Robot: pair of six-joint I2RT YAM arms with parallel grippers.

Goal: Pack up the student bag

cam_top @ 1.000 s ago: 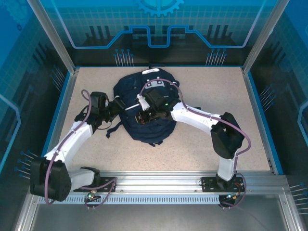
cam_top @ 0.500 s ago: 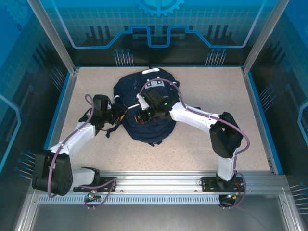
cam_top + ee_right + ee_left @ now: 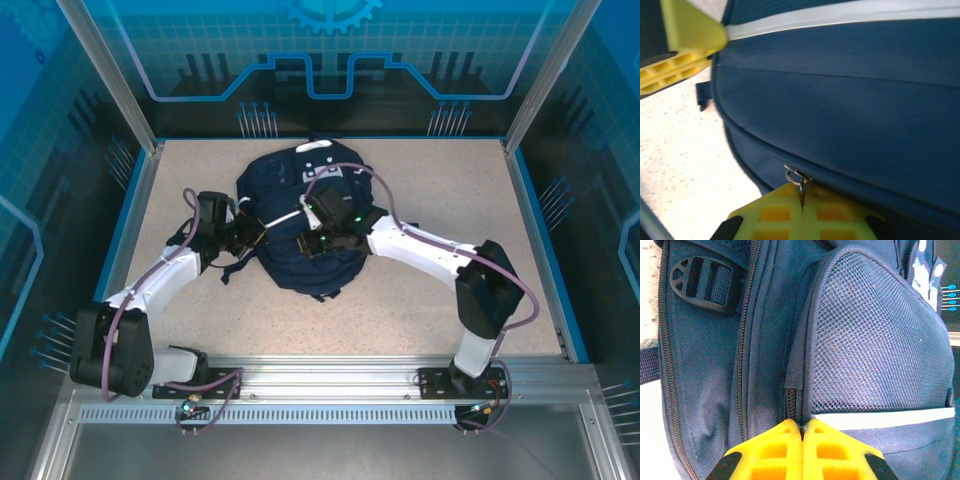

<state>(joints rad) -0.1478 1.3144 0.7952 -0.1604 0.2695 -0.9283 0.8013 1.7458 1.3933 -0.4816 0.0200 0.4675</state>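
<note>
Patch [image 3: 316, 147] near student bag [image 3: 290, 270] top: white-grey, print too small for reading. Lying flat on table [image 3: 450, 190], between both grippers. Left gripper [image 3: 802, 430]: sitting fully closed at zipper seam [image 3: 790, 405] beside bag's mesh pocket [image 3: 875, 340], hold on fabric unclear. Right gripper [image 3: 801, 205]: pinching zipper pull [image 3: 799, 180] at bag's edge, forearm crossing over bag.

student bag [image 3: 268, 195] navy, white stripe | table [image 3: 430, 200] speckled beige

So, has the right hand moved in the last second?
Yes. The right hand, shut on the zipper pull, shifted right, toward the right edge of the table.
</note>
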